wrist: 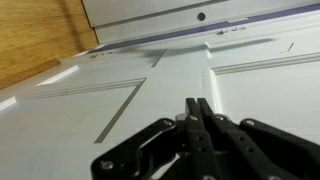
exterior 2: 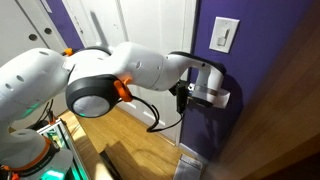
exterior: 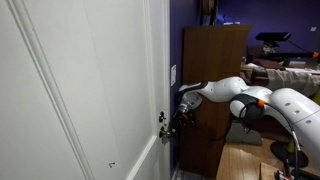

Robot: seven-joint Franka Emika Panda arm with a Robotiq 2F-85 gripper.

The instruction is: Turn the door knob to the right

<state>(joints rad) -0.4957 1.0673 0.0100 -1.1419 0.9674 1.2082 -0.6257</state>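
The door knob point(exterior: 162, 118) is a small dark knob sticking out of the white panelled door point(exterior: 80, 90) near its edge. My gripper point(exterior: 172, 123) sits right beside the knob, at its height; I cannot tell whether they touch. In the wrist view the gripper's two black fingers point(wrist: 198, 106) are pressed together with nothing visible between them, pointing at the white door panel point(wrist: 120, 70). The knob does not show there. In an exterior view the gripper point(exterior 2: 220, 97) is against the purple wall edge and the knob is hidden behind it.
A white wall switch plate point(exterior: 173, 74) point(exterior 2: 226, 35) hangs above the gripper. A tall brown wooden cabinet point(exterior: 212, 80) stands close behind the arm. The purple wall point(exterior 2: 265, 100) and the wooden floor point(exterior 2: 130, 125) are in view. A small dark round spot point(wrist: 201, 16) shows at the wrist view's top.
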